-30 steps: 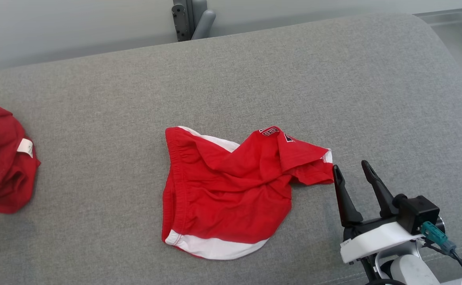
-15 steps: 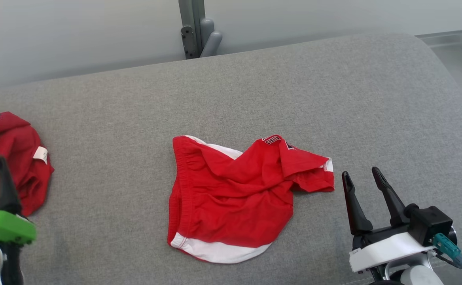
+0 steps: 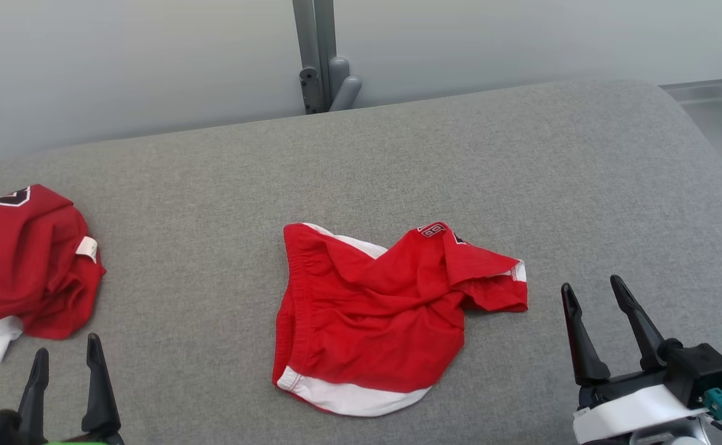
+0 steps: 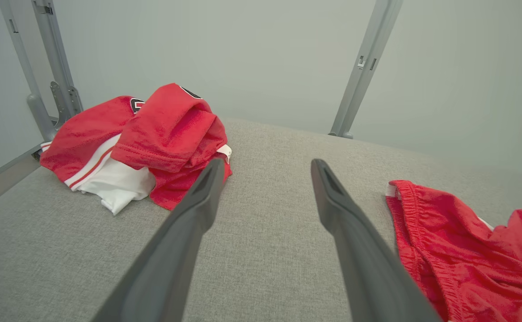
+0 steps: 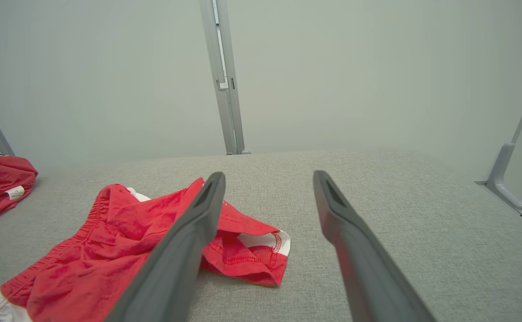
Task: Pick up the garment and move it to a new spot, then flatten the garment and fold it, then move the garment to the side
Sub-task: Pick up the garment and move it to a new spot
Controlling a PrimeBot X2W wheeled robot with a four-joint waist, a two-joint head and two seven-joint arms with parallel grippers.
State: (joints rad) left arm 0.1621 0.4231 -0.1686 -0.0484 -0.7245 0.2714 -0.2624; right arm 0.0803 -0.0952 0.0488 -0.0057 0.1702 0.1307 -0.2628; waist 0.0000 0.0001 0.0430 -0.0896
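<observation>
One pair of red shorts (image 3: pixel 373 321) lies crumpled near the middle of the grey bench (image 3: pixel 522 154), somewhat closer to its near edge than to its far edge. The gathered waistband faces the left edge. A white band runs along the side toward the near edge, and one leg is folded over toward the right edge with a small printed number on top. The shorts lie apart from both grippers.

There are two grippers, both above the near edge. The right gripper (image 3: pixel 591 284) is toward the right corner, just beside the folded leg but not touching it, its two fingers spread apart over bare bench. The left gripper (image 3: pixel 67 346) is toward the left corner, its two fingers likewise apart.

A second red garment (image 3: pixel 27 266) is bunched at the left edge, well apart from the shorts, with white cloth under it and one white label (image 3: pixel 86 246) showing. One grey metal post (image 3: pixel 314 55) stands behind the far edge against a pale wall (image 3: pixel 120 62)
</observation>
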